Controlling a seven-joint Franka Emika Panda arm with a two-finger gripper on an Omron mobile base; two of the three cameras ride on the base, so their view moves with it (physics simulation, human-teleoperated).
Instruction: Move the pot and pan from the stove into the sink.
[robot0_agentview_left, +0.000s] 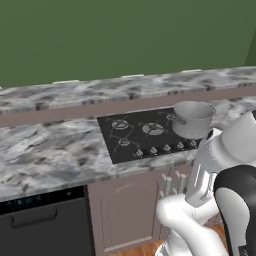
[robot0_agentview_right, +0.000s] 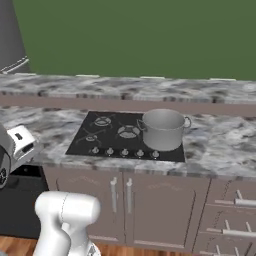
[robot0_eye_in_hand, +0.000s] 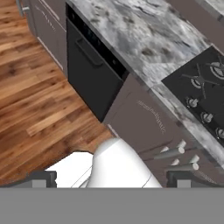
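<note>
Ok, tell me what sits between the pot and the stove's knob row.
Nothing: in the right base view the pot stands on the stove at its right end, with just bare black cooktop between its base and the knobs.

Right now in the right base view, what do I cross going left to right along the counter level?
The robot's white arm segment at the left edge → bare marble counter → the stove's open burners → the pot on the stove's right side → bare marble counter again.
</note>
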